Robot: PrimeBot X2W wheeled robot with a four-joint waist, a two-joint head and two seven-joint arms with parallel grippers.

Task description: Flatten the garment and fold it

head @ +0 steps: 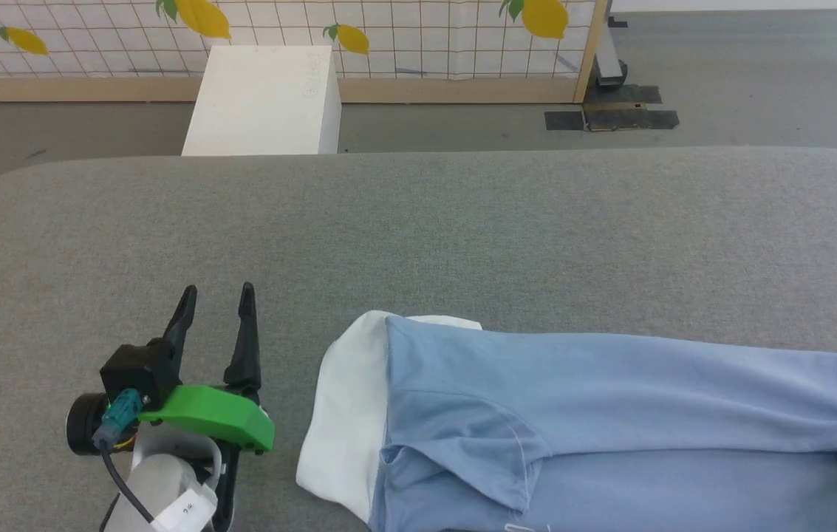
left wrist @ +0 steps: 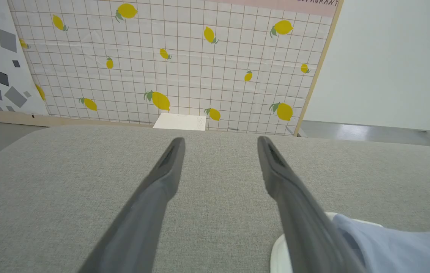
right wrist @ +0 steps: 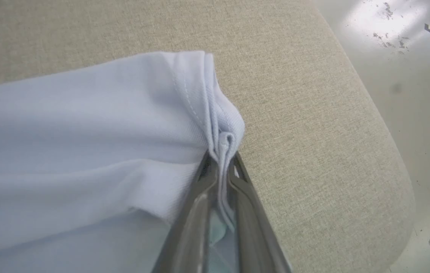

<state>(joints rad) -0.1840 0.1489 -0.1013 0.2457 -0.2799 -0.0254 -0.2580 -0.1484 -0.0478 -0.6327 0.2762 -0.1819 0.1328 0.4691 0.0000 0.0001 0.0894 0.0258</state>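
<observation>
Garment (head: 610, 414) lies bunched on near right of grey table (head: 462, 236), white inner fabric at its left end. Right gripper (right wrist: 221, 157) fingers pinched tight on a garment hem fold. Left gripper (head: 215, 310) fingers spread wide, empty, just left of garment.

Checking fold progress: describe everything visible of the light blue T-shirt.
The garment is a light blue knit T-shirt, white inner fabric showing at its left end. It lies as a long band across the grey padded surface, a sleeve on top. The jaws of the right gripper are shut on its bunched, stitched edge near the surface's corner.
</observation>
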